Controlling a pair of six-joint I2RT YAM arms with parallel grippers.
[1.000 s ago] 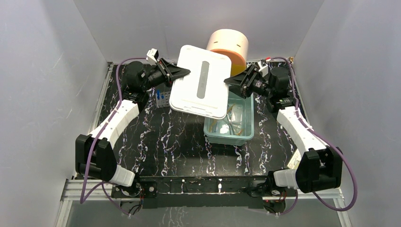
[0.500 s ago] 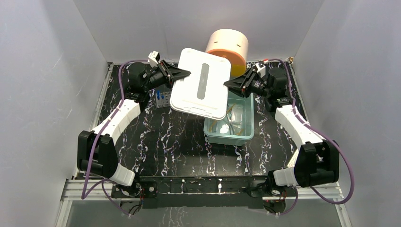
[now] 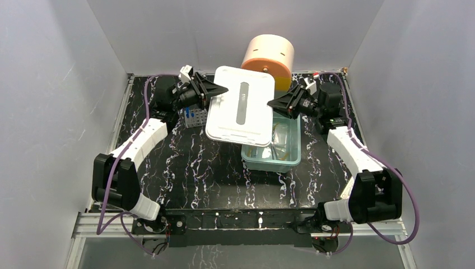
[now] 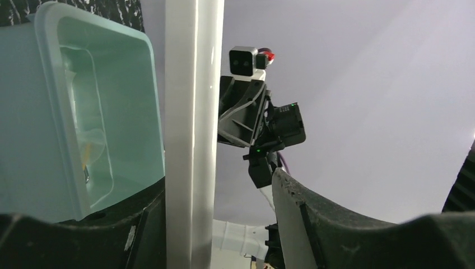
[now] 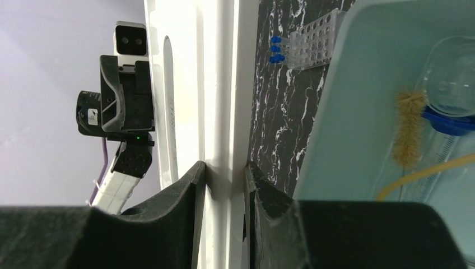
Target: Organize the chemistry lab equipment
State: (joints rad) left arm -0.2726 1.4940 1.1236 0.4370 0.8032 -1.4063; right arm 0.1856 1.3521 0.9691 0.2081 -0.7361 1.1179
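Observation:
Both grippers are at a white lid (image 3: 241, 106) held in the air over a teal bin (image 3: 291, 163). My right gripper (image 3: 274, 102) is shut on the lid's right edge; in the right wrist view (image 5: 224, 166) both fingers press the lid (image 5: 215, 84). My left gripper (image 3: 217, 89) is open around the left edge; in the left wrist view (image 4: 218, 182) the lid (image 4: 190, 112) lies against one finger with a gap to the other. The bin (image 5: 358, 84) holds a brush (image 5: 406, 129), tan tubing (image 5: 425, 174) and a blue-capped tube (image 5: 448, 120). The clear tube rack (image 3: 192, 116) with blue-capped tubes (image 5: 275, 49) stands left of the bin.
The cream-and-orange round drawer unit (image 3: 269, 53) stands at the back, just behind the lid. Grey walls close the table on three sides. The black marbled tabletop (image 3: 190, 168) lies in front of the bin.
The lid has swung from a tilted pose to a flatter one and shifted right and forward over the bin. Both grippers moved with it.

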